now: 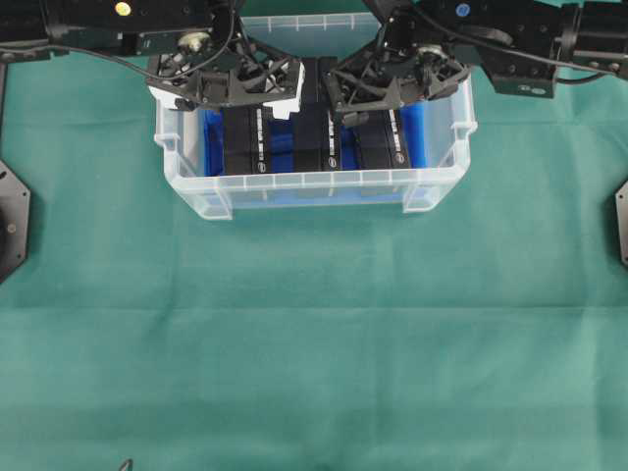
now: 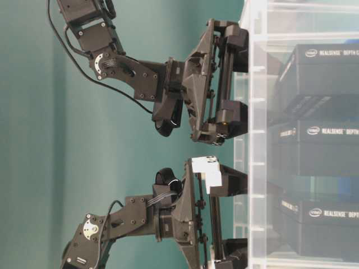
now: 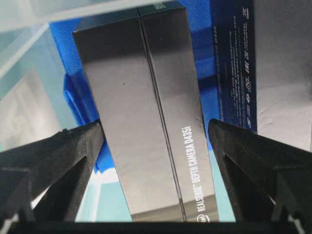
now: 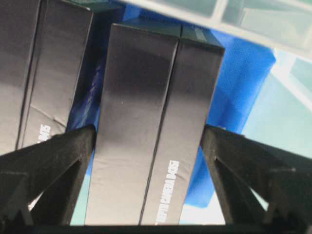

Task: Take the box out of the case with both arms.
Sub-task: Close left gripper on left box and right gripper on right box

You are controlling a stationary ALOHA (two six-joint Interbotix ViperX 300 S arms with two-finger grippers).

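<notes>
Green bench up front, boxes all sitting in the case, left hand and right hand wide open straddling one each, nothing gripped or lifted yet.

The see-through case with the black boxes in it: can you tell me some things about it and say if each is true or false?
1. Three black boxes stand in the case. True.
2. The liner on the case floor is red. False: it is blue.
3. The left end effector is clamped shut on a box. False: its fingers stand apart on either side of the left box.
4. The right end effector is open around a box. True.
5. The cloth under the case is green. True.
</notes>
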